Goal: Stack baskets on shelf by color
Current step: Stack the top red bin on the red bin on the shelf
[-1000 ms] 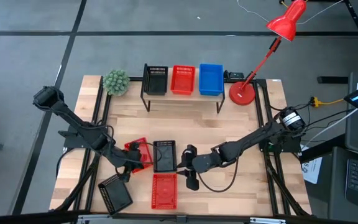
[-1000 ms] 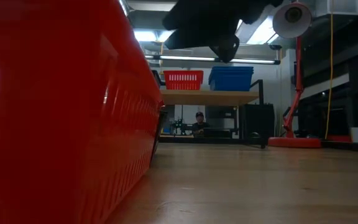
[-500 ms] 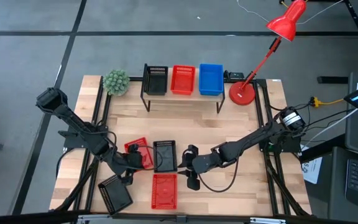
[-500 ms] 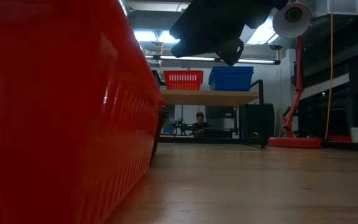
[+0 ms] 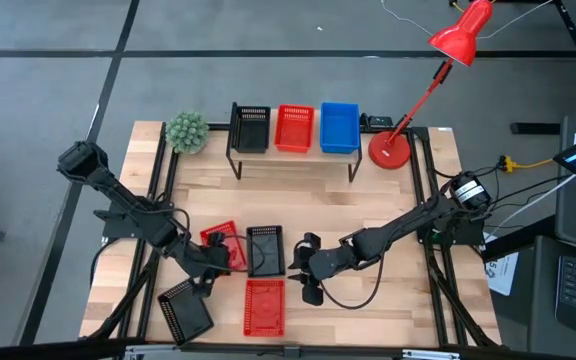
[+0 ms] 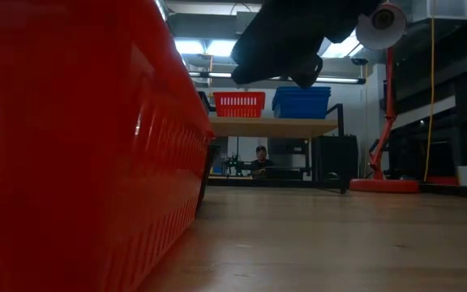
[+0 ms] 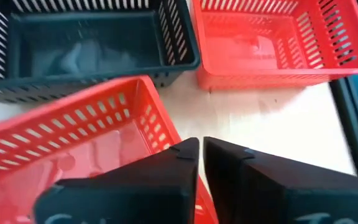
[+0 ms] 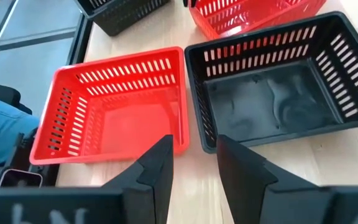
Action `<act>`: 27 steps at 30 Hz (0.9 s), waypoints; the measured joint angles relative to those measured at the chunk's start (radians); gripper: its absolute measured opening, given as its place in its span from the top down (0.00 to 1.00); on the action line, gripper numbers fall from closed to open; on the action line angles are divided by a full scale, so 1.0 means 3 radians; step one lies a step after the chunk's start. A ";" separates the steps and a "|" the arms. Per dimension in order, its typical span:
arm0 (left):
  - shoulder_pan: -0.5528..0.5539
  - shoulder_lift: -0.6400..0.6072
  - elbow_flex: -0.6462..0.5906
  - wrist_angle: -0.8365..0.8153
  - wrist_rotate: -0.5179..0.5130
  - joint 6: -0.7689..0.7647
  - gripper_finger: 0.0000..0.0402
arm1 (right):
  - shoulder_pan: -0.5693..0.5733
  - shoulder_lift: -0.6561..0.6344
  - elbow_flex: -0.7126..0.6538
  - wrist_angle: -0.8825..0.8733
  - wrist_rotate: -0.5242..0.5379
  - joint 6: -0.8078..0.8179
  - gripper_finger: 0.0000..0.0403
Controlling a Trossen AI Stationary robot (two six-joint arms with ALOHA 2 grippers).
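The shelf (image 5: 293,158) at the far edge carries one black (image 5: 251,128), one red (image 5: 294,128) and one blue basket (image 5: 339,127). On the table a red basket (image 5: 218,243) lies askew beside a black basket (image 5: 265,250). Another red basket (image 5: 264,306) and a black one (image 5: 185,313) sit near the front edge. My left gripper (image 5: 220,262) is shut at the askew red basket (image 7: 73,143). My right gripper (image 5: 296,270) hovers open just to the right of the gap between the black basket (image 8: 272,87) and the front red basket (image 8: 114,106). My left gripper hovers over the askew red basket by its side wall near a corner (image 7: 169,134), coming slanting down from the table's left.
A green ball-shaped plant (image 5: 186,132) stands left of the shelf and a red desk lamp (image 5: 390,148) to its right. Bare tabletop lies between the shelf and the loose baskets, and on the right half. A person sits in the room beyond the table (image 6: 259,156).
My left arm has shifted a little over the askew red basket, which has stayed about where it was. My right gripper has drifted slightly toward the table's right.
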 joint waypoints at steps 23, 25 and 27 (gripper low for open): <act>0.0094 0.0322 0.0001 -0.0102 0.0163 -0.0223 0.73 | 0.0015 -0.0003 0.0000 -0.0100 0.0000 0.0004 0.70; 0.0094 0.0413 0.0001 -0.0101 0.0163 -0.0277 0.73 | 0.0019 -0.0003 0.0000 -0.0112 -0.0001 0.0004 0.70; 0.0094 0.0479 0.0001 -0.0102 0.0163 -0.0385 0.73 | 0.0030 -0.0003 0.0000 -0.0121 -0.0003 0.0004 0.70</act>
